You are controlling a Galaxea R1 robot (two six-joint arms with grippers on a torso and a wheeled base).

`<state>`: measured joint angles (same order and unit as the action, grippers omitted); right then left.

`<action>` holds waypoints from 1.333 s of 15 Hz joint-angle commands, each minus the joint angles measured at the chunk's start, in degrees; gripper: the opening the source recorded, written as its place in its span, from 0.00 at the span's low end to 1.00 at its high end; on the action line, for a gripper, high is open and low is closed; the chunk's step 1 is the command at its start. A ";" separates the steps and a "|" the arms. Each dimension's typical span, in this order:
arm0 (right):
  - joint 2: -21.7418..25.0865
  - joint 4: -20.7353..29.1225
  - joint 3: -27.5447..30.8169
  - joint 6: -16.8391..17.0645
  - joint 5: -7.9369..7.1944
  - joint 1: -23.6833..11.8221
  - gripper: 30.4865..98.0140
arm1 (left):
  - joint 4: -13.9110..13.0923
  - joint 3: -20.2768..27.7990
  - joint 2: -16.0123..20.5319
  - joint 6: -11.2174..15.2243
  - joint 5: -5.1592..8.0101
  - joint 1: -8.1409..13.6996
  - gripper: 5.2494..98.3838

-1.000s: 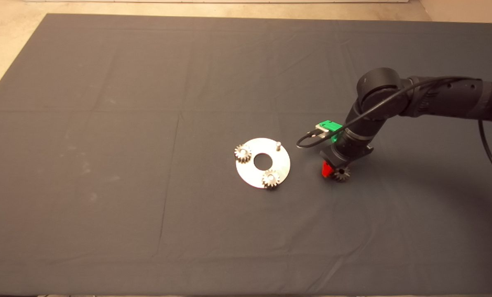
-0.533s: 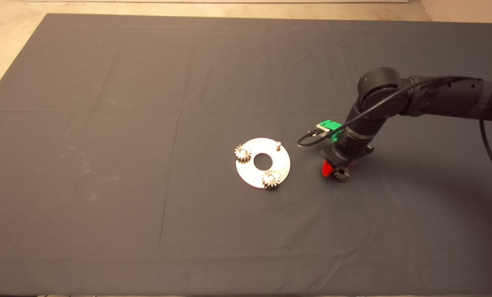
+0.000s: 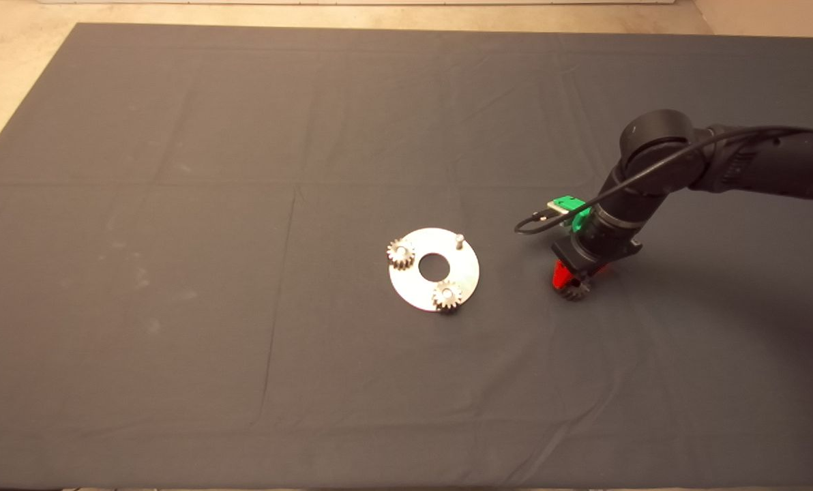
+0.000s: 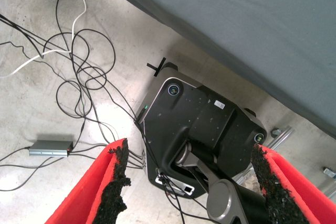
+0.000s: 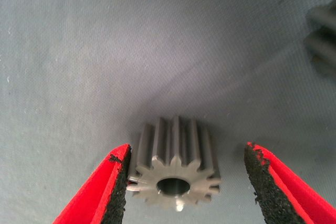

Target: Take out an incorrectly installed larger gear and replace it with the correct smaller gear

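Observation:
The smaller gear (image 5: 176, 174), dark steel with a centre hole, stands on the mat between the fingers of my right gripper (image 5: 186, 153). The jaws are open: one pad sits close against the gear, and a gap shows at the other. In the head view this gear (image 3: 575, 292) peeks out under the right gripper (image 3: 579, 281), to the right of the round steel plate (image 3: 417, 290). The larger gear (image 5: 324, 38) shows only as a few big teeth at the edge of the right wrist view. The arm hides it from the head camera.
The plate carries two pale gears (image 3: 401, 254) (image 3: 447, 295) and one bare pin (image 3: 459, 239). My left gripper (image 4: 190, 166) is parked off the mat with its fingers apart, facing the floor, cables and the robot's base.
My right arm and gripper have shifted to the right by a small amount. The smaller gear beneath the gripper now shows slightly further right and is more covered.

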<state>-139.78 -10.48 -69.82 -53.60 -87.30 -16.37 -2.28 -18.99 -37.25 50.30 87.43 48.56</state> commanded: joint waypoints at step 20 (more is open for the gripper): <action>-1.95 0.90 1.98 -0.54 -7.70 -1.56 0.16 | 0.43 0.50 0.11 -0.20 7.57 -1.01 0.58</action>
<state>-141.26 -10.47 -68.41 -53.86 -87.89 -16.37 -2.28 -18.99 -37.25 50.30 87.43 48.56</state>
